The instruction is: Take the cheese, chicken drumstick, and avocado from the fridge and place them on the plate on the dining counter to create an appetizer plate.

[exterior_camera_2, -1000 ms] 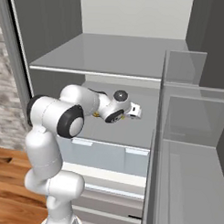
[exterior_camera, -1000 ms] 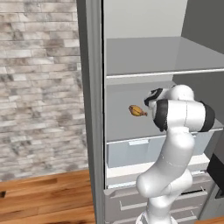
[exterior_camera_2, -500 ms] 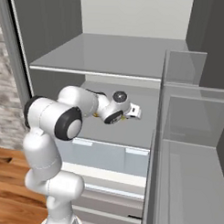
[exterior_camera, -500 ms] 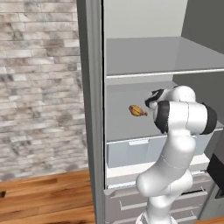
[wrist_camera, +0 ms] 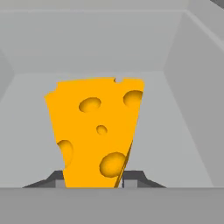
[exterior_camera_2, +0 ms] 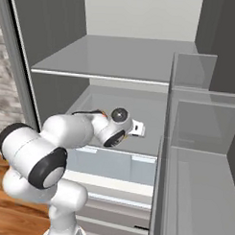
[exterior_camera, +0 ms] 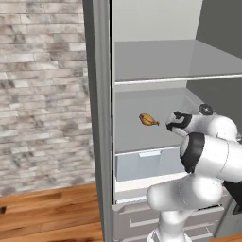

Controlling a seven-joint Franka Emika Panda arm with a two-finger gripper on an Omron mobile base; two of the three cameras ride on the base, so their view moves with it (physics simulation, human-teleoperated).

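Observation:
In the hand view a yellow-orange cheese (wrist_camera: 96, 135) wedge with holes stands on the grey fridge shelf (wrist_camera: 183, 144). My gripper (wrist_camera: 94, 180) is shut on its lower end, with a dark fingertip (wrist_camera: 133, 176) on each side. The hand (exterior_camera: 174, 123) reaches into the fridge (exterior_camera: 156, 61) at middle-shelf height, and the right base view shows its wrist (exterior_camera_2: 137, 128) over that shelf. The golden-brown chicken drumstick (exterior_camera: 148, 120) lies on the same shelf, to the left of the hand. The avocado, the plate and the dining counter are out of view.
A translucent drawer (exterior_camera: 146, 163) sits just under the shelf, with grey drawers below it. The open door's shelf bins (exterior_camera_2: 200, 141) stand close on the right. The fridge's left wall (exterior_camera: 99, 118), a brick wall (exterior_camera: 42, 94) and a wood floor (exterior_camera: 47, 217) lie to the left.
The arm's elbow has shifted far back and down. The hand has shifted a little over the middle shelf, and the drumstick has not moved.

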